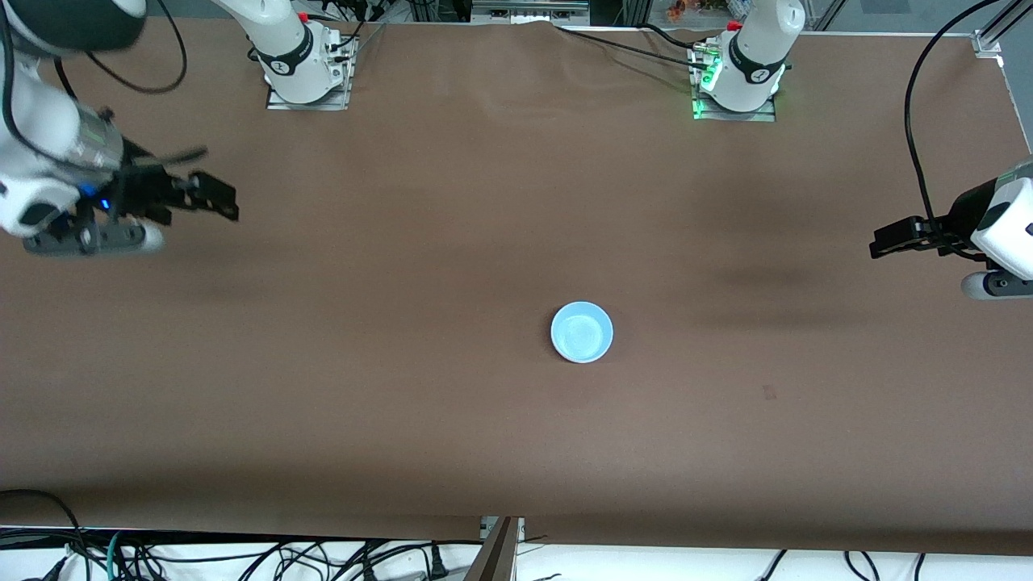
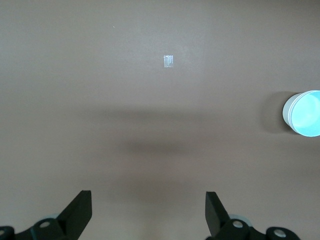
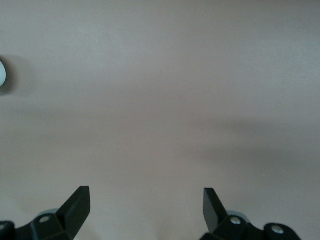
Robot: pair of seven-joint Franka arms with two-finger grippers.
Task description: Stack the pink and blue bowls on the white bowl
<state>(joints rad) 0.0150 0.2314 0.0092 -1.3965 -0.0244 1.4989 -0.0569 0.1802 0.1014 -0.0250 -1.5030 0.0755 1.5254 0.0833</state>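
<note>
The light blue bowl (image 1: pixel 582 332) sits in the middle of the table. In the left wrist view (image 2: pixel 304 114) its side shows pale stacked rims under it, so it rests on top of something white; the pink bowl is hidden. A sliver of the bowl shows in the right wrist view (image 3: pixel 1 75). My right gripper (image 1: pixel 219 196) hangs open and empty over the right arm's end of the table, and also shows in its wrist view (image 3: pixel 146 207). My left gripper (image 1: pixel 884 242) hangs open and empty over the left arm's end, and also shows in its wrist view (image 2: pixel 148 210).
A small tape mark (image 1: pixel 769 393) lies on the brown table cover, also in the left wrist view (image 2: pixel 169 61). The arm bases (image 1: pixel 307 73) (image 1: pixel 738 81) stand along the table edge farthest from the front camera. Cables (image 1: pixel 242 557) hang below the nearest edge.
</note>
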